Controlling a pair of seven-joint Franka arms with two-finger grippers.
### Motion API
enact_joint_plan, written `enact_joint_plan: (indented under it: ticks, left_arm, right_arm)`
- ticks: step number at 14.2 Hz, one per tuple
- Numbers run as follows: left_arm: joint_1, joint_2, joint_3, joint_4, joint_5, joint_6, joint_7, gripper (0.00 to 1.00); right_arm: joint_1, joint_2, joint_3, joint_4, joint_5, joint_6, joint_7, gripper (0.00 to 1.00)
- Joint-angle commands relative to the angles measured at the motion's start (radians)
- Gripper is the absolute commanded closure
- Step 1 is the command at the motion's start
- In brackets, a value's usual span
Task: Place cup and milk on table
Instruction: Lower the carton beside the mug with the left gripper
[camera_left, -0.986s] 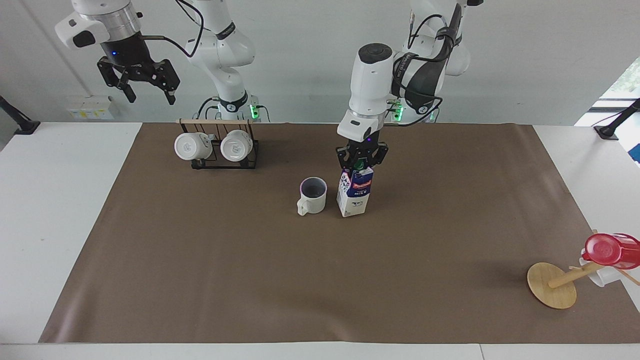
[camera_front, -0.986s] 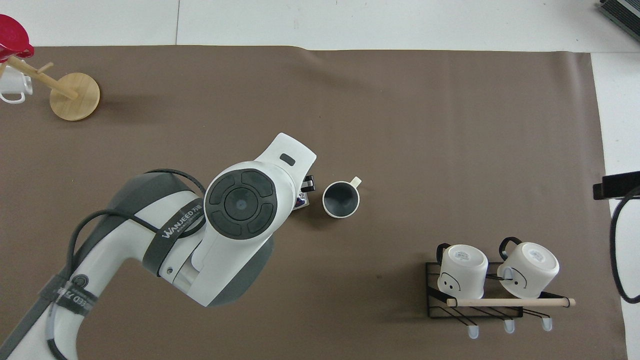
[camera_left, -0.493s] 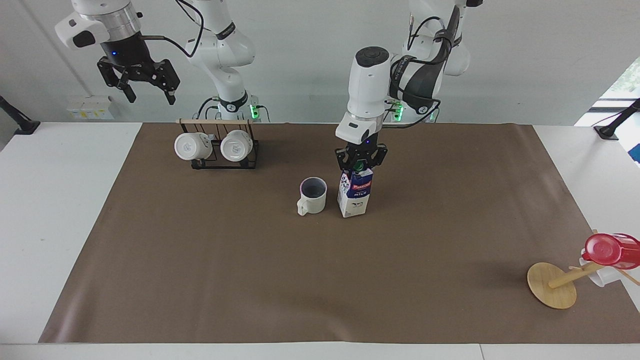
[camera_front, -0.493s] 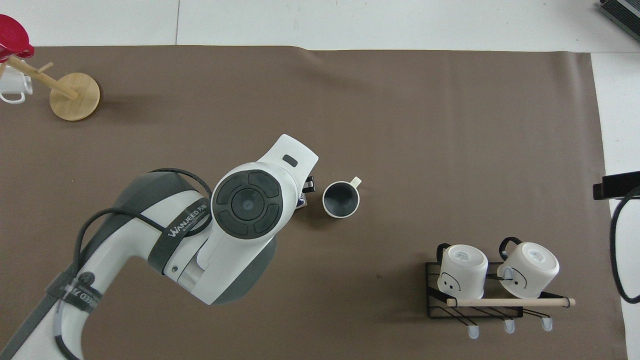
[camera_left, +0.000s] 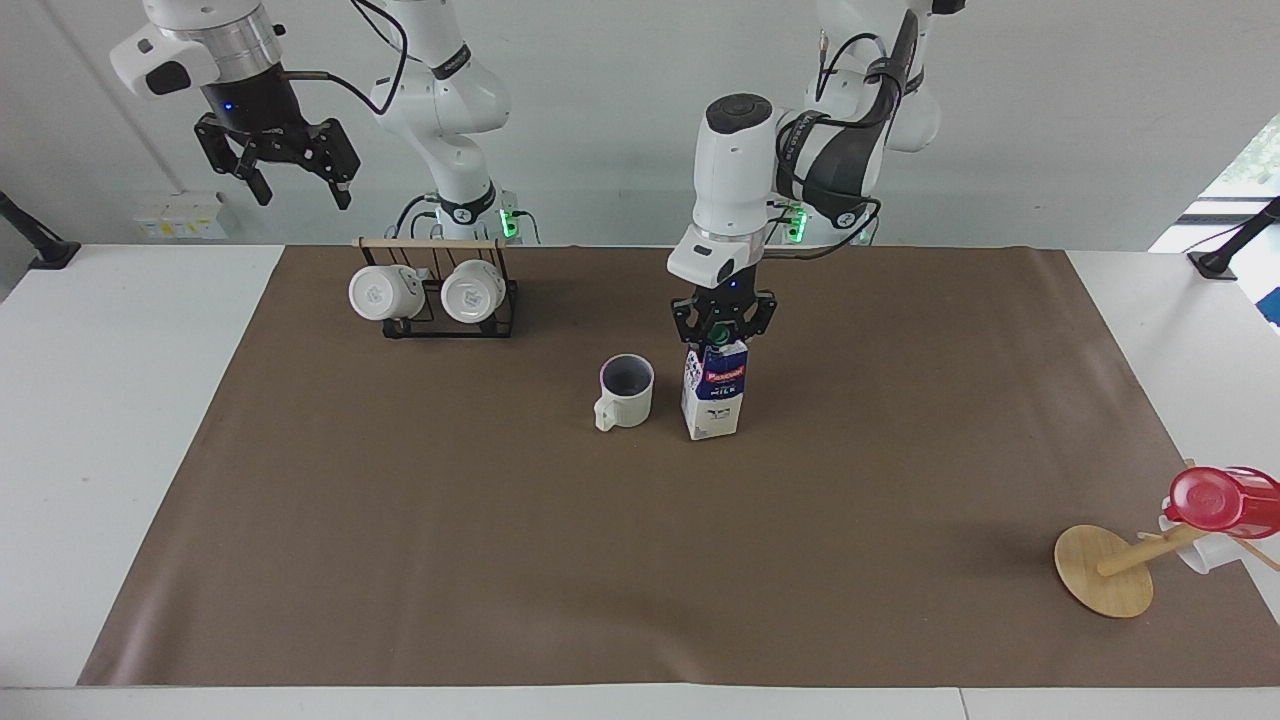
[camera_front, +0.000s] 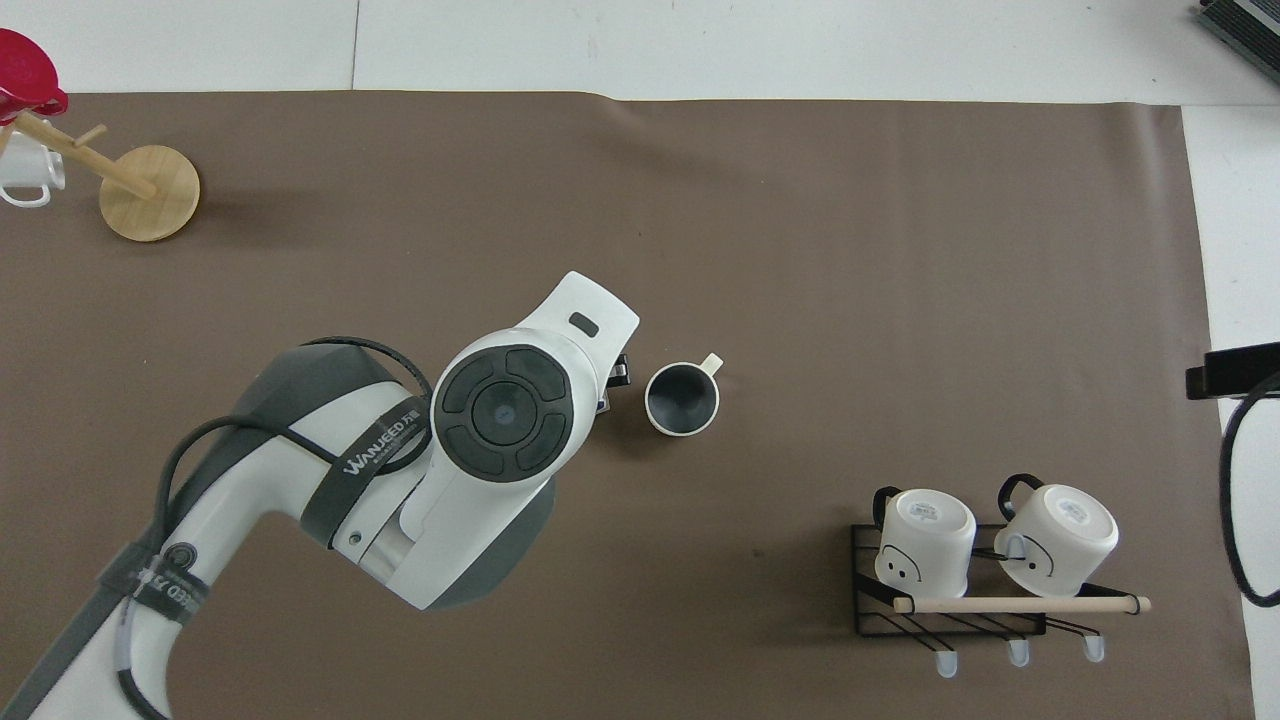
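Observation:
The milk (camera_left: 714, 395), a blue-and-white carton with a green cap, stands upright on the brown sheet of the table (camera_left: 500, 560). My left gripper (camera_left: 722, 333) comes straight down onto the carton's top and is part open around it beside the cap. The cup (camera_left: 626, 390), cream with a dark inside, stands upright on the sheet next to the milk, toward the right arm's end, with a small gap between them. From overhead the cup (camera_front: 681, 398) shows plainly, while the left arm (camera_front: 505, 415) hides the milk. My right gripper (camera_left: 278, 170) hangs open, high above the right arm's end of the table.
A black wire rack (camera_left: 440, 325) with two white mugs on their sides stands near the right arm's base. At the left arm's end, far from the robots, a wooden mug stand (camera_left: 1105, 570) stands upright with a red cup (camera_left: 1220, 500) and a white mug on it.
The milk has gone from tilted to upright and shifted slightly toward the left arm's end. The left arm has straightened above it. The right gripper and the cup stayed put.

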Motion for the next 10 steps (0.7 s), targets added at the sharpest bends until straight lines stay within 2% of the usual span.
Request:
enact_joint_plan:
  ticks: [1,6,8,9,10]
  left_arm:
    - [-0.015,-0.006,0.011,-0.042,0.024,0.055,0.007,0.38]
    - [-0.018,-0.003,0.011,-0.040,0.024,0.041,0.008,0.33]
    - [-0.018,-0.003,0.013,-0.036,0.024,0.036,0.007,0.18]
    - [-0.018,-0.003,0.013,-0.031,0.024,0.032,0.007,0.04]
    - [-0.018,-0.001,0.011,-0.027,0.024,0.026,0.007,0.00]
  right_arm:
    - [-0.005,-0.019,0.004,-0.019,0.003,0.002,-0.025,0.00]
    - [-0.005,-0.020,0.004,-0.019,0.003,0.002,-0.025,0.00]
    - [-0.005,-0.020,0.002,-0.019,0.003,0.002,-0.025,0.00]
    - [-0.005,-0.020,0.002,-0.019,0.003,0.002,-0.025,0.00]
    - [-0.005,-0.019,0.004,-0.019,0.003,0.002,-0.025,0.00]
